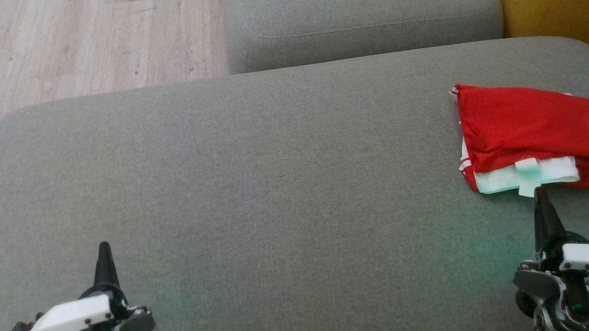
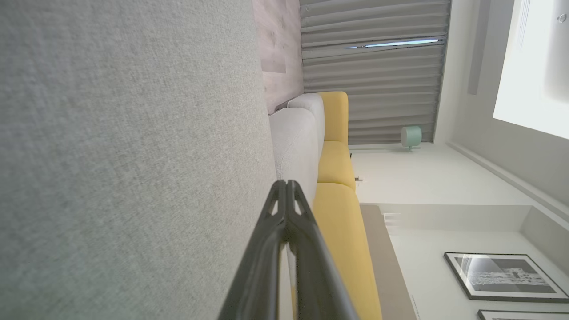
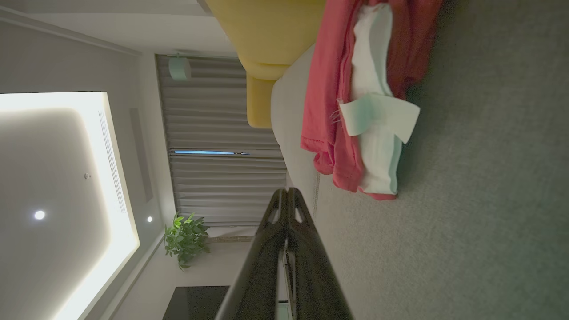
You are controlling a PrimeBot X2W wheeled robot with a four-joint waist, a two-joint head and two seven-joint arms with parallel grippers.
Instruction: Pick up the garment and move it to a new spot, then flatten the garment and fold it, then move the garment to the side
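Note:
The garment [image 1: 529, 133] is red with white trim and lies folded at the right edge of the grey cushion [image 1: 275, 186]; the right wrist view shows it as a red and white bundle [image 3: 364, 102] with a white tab sticking out. My right gripper [image 1: 540, 193] is shut with nothing in it, its tip just short of the garment's white tab. In its own wrist view the right gripper [image 3: 288, 192] points past the garment's near edge. My left gripper [image 1: 104, 246] is shut and empty at the lower left, over bare cushion, and its closed fingers [image 2: 286, 184] run along the grey fabric.
A second grey cushion [image 1: 362, 20] sits behind the first. Wooden floor [image 1: 81, 40] lies at the upper left and a yellow sofa part [image 1: 553, 0] at the upper right. Curtains [image 2: 378, 66], framed pictures [image 2: 502, 275] and a plant [image 3: 184, 238] belong to the room.

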